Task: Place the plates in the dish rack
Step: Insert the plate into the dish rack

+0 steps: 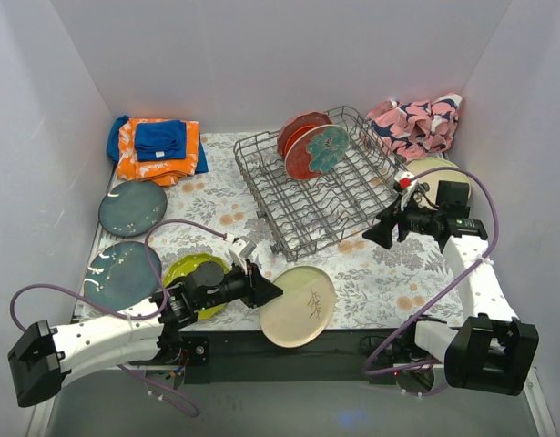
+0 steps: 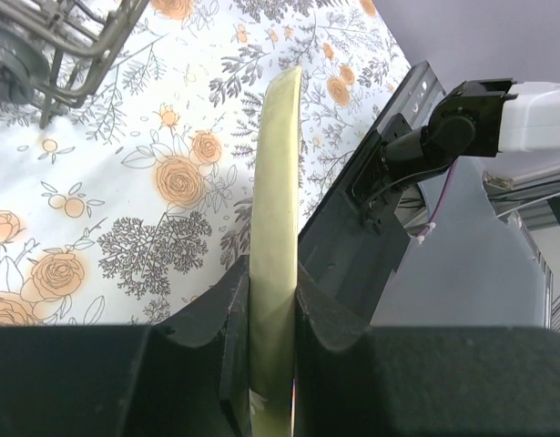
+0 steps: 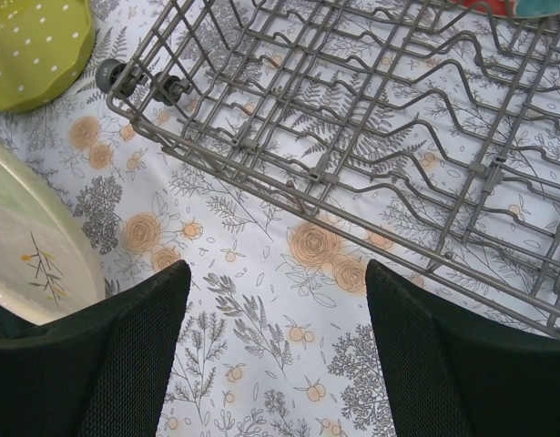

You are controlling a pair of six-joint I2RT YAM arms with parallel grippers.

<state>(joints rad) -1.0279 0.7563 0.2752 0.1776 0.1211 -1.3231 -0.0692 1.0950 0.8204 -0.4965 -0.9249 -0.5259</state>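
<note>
Left gripper [image 1: 264, 289] pinches the rim of the cream plate with a twig mark [image 1: 298, 306], jaws pressed hard onto its edge. Seen from the left wrist, the black fingers [image 2: 207, 319] clamp the plate edge-on, and its rim rises straight up between them. The plate is held at the front of the floral tablecloth [image 1: 380, 273], partly over the black bar [image 1: 352, 341] along the table's near edge and apart from the dish rack [image 1: 325, 200].

Under the left arm a yellow-green dotted plate [image 1: 181, 270] lies flat on the cloth. A teal plate [image 1: 120, 273] sits beside it to the left, and a slate-blue plate [image 1: 132, 208] lies farther back.

Right gripper [image 1: 375, 235] is spread wide with nothing between its fingers. It hovers over the cloth just off the rack's near side, and the right wrist view shows the grey wire tines close ahead.

The rack sits at an angle in the middle of the table. Two plates stand upright at its far end, a red-and-teal floral plate [image 1: 318, 152] and an orange-red plate [image 1: 298, 130] just behind it.

A pale plate [image 1: 434, 168] lies beyond the right arm, partly hidden by it. A crumpled pink-and-navy cloth [image 1: 416, 123] fills the far right corner, and folded orange-and-blue cloths [image 1: 157, 146] sit in the far left corner.
</note>
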